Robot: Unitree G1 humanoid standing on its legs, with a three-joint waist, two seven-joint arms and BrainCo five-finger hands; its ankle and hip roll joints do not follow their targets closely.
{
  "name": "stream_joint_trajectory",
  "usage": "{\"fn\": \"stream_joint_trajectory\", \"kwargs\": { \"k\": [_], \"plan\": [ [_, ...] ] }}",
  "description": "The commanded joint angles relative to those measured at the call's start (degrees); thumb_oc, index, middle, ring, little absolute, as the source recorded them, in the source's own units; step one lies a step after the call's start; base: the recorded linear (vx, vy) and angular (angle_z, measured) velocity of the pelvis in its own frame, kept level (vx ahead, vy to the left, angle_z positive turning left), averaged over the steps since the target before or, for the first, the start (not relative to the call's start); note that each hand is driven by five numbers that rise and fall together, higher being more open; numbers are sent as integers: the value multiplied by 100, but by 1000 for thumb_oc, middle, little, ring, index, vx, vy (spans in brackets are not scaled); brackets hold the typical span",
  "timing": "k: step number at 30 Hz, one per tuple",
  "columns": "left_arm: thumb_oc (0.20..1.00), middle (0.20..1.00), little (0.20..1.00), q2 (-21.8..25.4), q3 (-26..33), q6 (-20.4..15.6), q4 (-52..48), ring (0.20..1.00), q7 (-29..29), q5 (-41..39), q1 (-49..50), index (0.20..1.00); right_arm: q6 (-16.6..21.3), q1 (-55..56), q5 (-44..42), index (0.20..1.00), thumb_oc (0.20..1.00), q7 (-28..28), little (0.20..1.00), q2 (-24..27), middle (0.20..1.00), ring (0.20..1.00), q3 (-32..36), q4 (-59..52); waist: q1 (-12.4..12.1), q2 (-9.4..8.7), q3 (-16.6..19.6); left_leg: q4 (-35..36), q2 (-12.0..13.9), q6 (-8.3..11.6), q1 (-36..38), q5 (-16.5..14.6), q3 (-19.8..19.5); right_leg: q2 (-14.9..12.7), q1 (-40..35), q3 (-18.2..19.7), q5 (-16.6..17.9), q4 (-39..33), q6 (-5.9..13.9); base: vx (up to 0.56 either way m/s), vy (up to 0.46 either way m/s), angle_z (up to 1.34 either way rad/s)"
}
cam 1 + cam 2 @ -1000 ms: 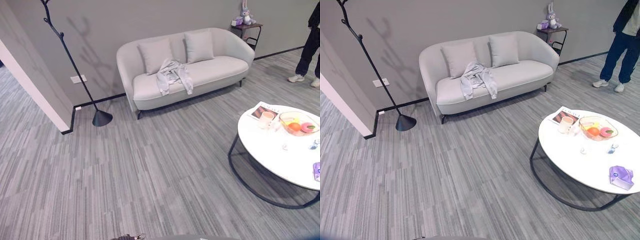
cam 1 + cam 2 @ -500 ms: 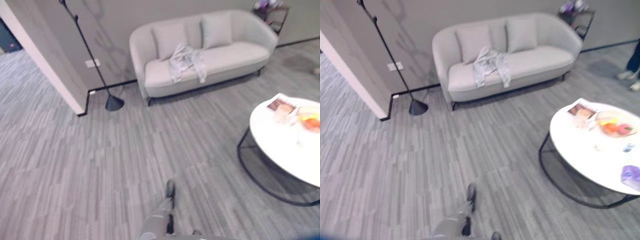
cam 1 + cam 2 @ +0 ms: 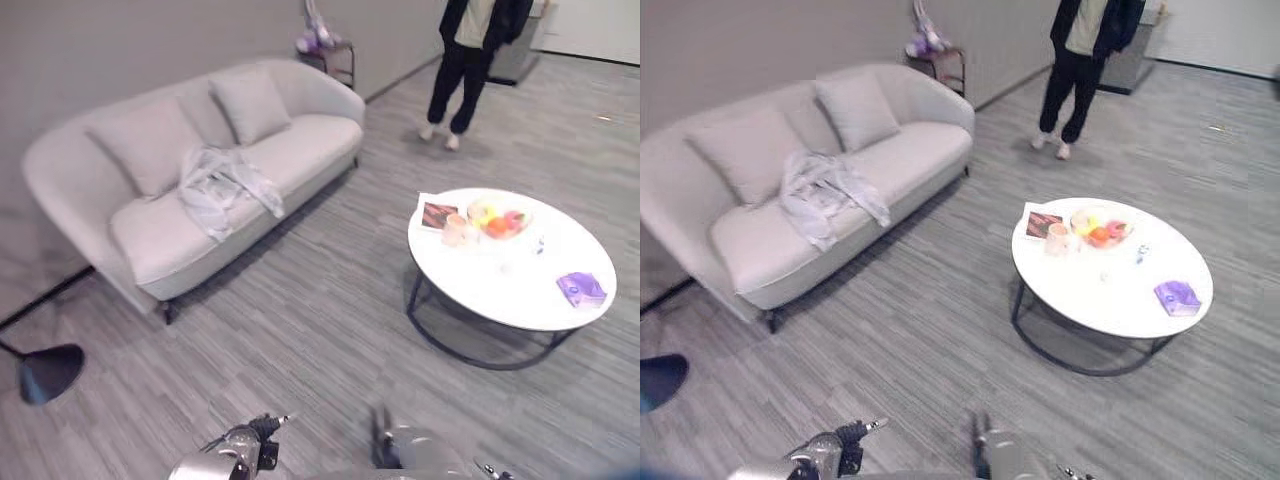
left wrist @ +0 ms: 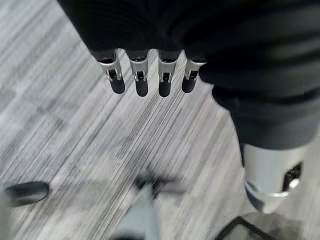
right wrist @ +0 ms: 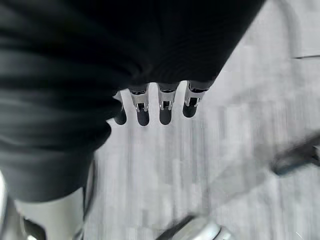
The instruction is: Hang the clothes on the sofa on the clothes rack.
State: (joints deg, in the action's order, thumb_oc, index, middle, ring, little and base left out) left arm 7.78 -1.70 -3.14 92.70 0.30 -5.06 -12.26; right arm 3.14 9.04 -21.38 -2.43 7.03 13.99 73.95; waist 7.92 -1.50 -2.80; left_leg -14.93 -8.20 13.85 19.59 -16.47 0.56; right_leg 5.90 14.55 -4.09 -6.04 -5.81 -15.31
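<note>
Both hands hang empty over the floor, left hand [image 4: 150, 75] and right hand [image 5: 155, 100] with fingers straight and relaxed. The approach is likely the step in hand: the clothes [image 3: 222, 187] lie on the sofa [image 3: 150, 240], well apart. Only the rack's base [image 3: 48, 371] shows. Next comes walking up and grasping.

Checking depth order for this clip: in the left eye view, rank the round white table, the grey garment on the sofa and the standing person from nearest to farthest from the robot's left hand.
1. Grey garment, draped over the sofa seat, ahead and slightly left of the left hand.
2. Round white table, right side; close to the garment's range, ranked cautiously.
3. Standing person, far right, beyond the table.
</note>
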Motion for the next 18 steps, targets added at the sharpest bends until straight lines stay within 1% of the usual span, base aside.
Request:
{"fn": "stream_joint_trajectory", "kwargs": {
  "k": [1,2,3,4,5,6,7,8,9,10,11,12,13,14,15,16,17,18],
  "plan": [
    [1000,1000,1000,174,-392,4,-131,1000,53,217,964,1000,-29,-554,-38,1000,1000,-76,1000,-196,1000,1000,331,751,-507,675,-103,1993,1012,-876,-469,1489,289,-1013,254,-481,1083,311,1767,682,-76,252],
    [1000,1000,1000,172,-393,4,-54,1000,48,236,1047,1000,-44,-517,-25,1000,1000,-60,1000,-114,1000,1000,415,985,-378,706,-113,1993,1108,-882,-241,1449,239,-1052,634,-556,1145,196,1822,778,-87,219],
    [1000,1000,1000,216,-394,10,14,1000,54,269,1150,1000,-35,-490,-65,1000,1000,-50,1000,-26,1000,1000,524,1180,-214,726,-105,1993,1217,-907,-23,1431,142,-1114,920,-403,1267,226,1886,821,-111,118],
    [1000,1000,1000,247,-381,9,65,1000,59,294,1178,1000,-54,-446,-140,1000,1000,-51,1000,71,1000,1000,632,1313,-111,744,-93,1993,1294,-929,100,1418,75,-1109,970,-251,1337,273,1917,534,-83,74],
    [1000,1000,1000,247,-381,9,65,1000,59,294,1178,1000,-54,-446,-140,1000,1000,-51,1000,72,1000,1000,632,1313,-111,745,-94,1993,1294,-929,101,1418,75,-1109,969,-251,1337,273,1917,602,-160,102],
    [1000,1000,1000,295,-390,38,163,1000,44,285,1147,1000,-81,-348,-188,1000,1000,-73,1000,200,1000,1000,722,1314,4,701,36,1993,1422,-1003,233,1430,-68,-1100,856,61,1393,429,1904,708,-235,70],
    [1000,1000,1000,362,-188,20,138,1000,52,238,1229,1000,-74,-371,-215,1000,1000,-72,1000,230,1000,1000,824,1378,78,726,143,1993,1675,-1023,414,1593,-134,-1137,950,173,1554,893,2046,1114,-404,91],
    [1000,1000,1000,333,-70,-7,102,1000,75,163,1225,1000,-20,-398,-97,1000,1000,-103,1000,223,1000,1000,623,1316,76,710,306,1704,1958,-1071,451,1866,-127,-1003,882,278,1585,1358,2087,1041,-476,86],
    [1000,1000,1000,294,-23,5,-32,1000,39,135,1172,1000,-6,-394,-77,1000,1000,-111,1000,282,1000,1000,467,1199,-31,567,414,1075,2122,-1177,128,1959,-90,-969,564,309,1551,1314,2045,939,-480,104],
    [1000,1000,1000,261,-14,17,-133,1000,25,99,1162,1000,3,-397,-60,1000,1000,-91,1000,333,1000,1000,366,1089,-107,455,470,463,2198,-1241,-93,2021,-101,-944,295,299,1553,1256,1994,702,-431,55],
    [1000,1000,1000,250,-31,18,-228,1000,-1,87,1097,1000,10,-409,-57,1000,1000,-56,1000,397,1000,1000,265,972,-184,299,481,-195,2200,-1259,-425,1991,-118,-986,73,308,1553,1183,1946,682,-534,34],
    [1000,1000,1000,250,-102,11,-536,1000,-58,23,856,1000,12,-536,-85,1000,1000,71,1000,588,1000,1000,100,635,-424,-110,256,-1811,2332,-1288,-1456,1792,-66,-1203,-543,319,1596,985,1851,592,-524,87],
    [1000,1000,1000,286,-220,3,-632,1000,-18,22,778,1000,18,-618,-96,1000,1000,152,1000,615,1000,1000,33,551,-481,-286,135,-2145,2479,-1328,-1693,1673,89,-1315,-762,230,1608,895,1848,854,-598,93],
    [1000,1000,1000,303,-370,-84,-839,1000,12,34,597,1000,53,-796,72,1000,1000,305,1000,777,1000,1000,-131,106,-757,-395,-144,-2333,2018,-1115,-2512,1408,320,-1324,-1607,91,1481,447,1762,669,-324,92],
    [1000,1000,1000,321,-359,-88,-836,1000,2,27,570,1000,52,-801,145,1000,1000,301,1000,752,1000,1000,-158,-13,-870,-382,-173,-2069,1757,-1040,-2786,1345,408,-1251,-1840,136,1442,310,1731,703,-238,73],
    [1000,1000,1000,346,-318,-95,-792,1000,27,4,573,1000,52,-788,224,1000,1000,286,1000,707,1000,1000,-191,-157,-963,-390,-188,-1462,1508,-1008,-2861,1351,507,-1205,-2001,151,1425,208,1727,621,-75,66],
    [1000,1000,1000,362,-215,-57,-732,1000,24,-58,638,1000,39,-763,314,1000,1000,252,1000,595,1000,1000,-289,-378,-1232,-254,-167,258,1066,-984,-2944,1592,769,-933,-2366,212,1349,104,1702,491,-53,17],
    [1000,1000,1000,363,-215,-57,-732,1000,24,-58,638,1000,38,-762,315,1000,1000,252,1000,594,1000,1000,-289,-380,-1230,-265,-166,311,1050,-986,-2921,1625,773,-945,-2366,210,1350,103,1703,637,-47,-81]
  ]
}}
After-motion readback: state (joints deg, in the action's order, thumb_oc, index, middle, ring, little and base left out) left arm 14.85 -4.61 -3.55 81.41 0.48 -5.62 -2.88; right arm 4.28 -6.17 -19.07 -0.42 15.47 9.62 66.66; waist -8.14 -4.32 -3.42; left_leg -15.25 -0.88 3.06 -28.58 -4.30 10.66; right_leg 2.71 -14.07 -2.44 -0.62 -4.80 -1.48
